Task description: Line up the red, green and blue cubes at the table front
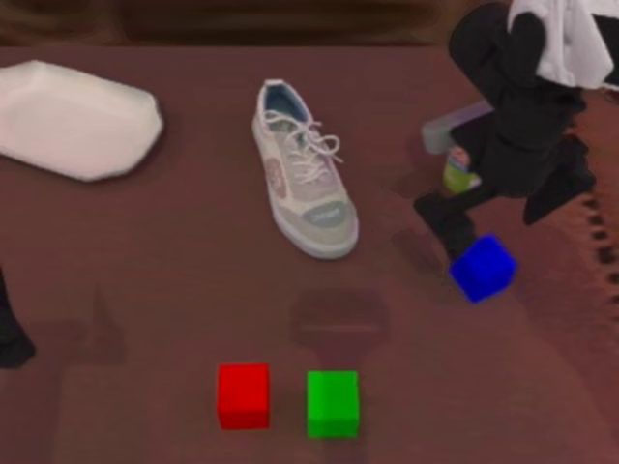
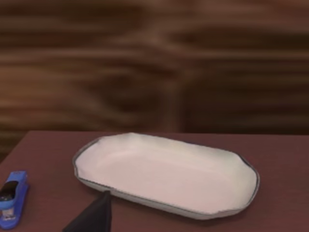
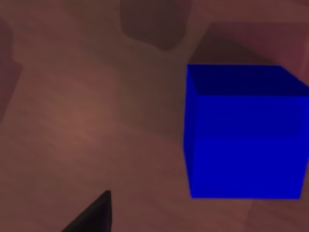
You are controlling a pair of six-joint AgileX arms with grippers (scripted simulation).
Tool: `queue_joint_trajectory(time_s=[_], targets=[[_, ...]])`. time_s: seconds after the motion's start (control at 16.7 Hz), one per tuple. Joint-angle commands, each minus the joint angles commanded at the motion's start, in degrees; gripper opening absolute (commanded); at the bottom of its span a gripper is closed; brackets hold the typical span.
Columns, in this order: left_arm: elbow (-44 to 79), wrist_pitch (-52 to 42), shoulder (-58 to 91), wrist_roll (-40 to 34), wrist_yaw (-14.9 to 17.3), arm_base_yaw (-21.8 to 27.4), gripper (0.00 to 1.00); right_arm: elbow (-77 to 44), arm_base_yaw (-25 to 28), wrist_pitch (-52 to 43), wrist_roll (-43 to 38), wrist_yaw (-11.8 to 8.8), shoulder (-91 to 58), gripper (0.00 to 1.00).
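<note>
The red cube point(image 1: 243, 394) and the green cube point(image 1: 333, 403) sit side by side near the table's point(image 1: 145, 290) front edge. The blue cube point(image 1: 482, 268) lies turned at an angle on the right half of the table. My right gripper point(image 1: 453, 232) hangs just behind and to the left of it, open, with nothing between its fingers. In the right wrist view the blue cube point(image 3: 244, 133) fills one side and only one dark fingertip point(image 3: 99, 215) shows, clear of the cube. My left arm point(image 1: 12, 338) is parked at the left edge, its one visible fingertip point(image 2: 96, 215) near the tray.
A white tray point(image 1: 77, 121) lies at the back left. A white shoe point(image 1: 305, 169) lies in the middle. Behind my right arm stand a red-and-green can point(image 1: 458, 170) and a grey object point(image 1: 447, 130). A blue stapler point(image 2: 12, 198) lies beside the tray point(image 2: 166, 171).
</note>
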State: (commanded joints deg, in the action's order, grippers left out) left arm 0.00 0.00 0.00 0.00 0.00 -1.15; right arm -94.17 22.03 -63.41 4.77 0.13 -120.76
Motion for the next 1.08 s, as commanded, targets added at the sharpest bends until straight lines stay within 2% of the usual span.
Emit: queue_joint_trajectory(time_s=[0.3, 0.72, 1.02, 1.08], targets=[[0.0, 0.0, 0.0, 0.0, 0.0, 0.0, 1.0, 0.8, 0.2, 0.9, -0.1, 0.0, -0.2, 1.0], [0.0, 0.0, 0.0, 0.0, 0.0, 0.0, 1.0, 8.8, 0.1, 15.6, -0.2, 0.1, -6.4, 1.0], [0.0, 0.0, 0.0, 0.0, 0.0, 0.0, 1.0, 9.9, 0.1, 17.3, -0.2, 0.1, -7.4, 1.0], [0.0, 0.0, 0.0, 0.0, 0.0, 0.0, 1.0, 9.9, 0.1, 17.3, -0.2, 0.1, -7.4, 0.92]])
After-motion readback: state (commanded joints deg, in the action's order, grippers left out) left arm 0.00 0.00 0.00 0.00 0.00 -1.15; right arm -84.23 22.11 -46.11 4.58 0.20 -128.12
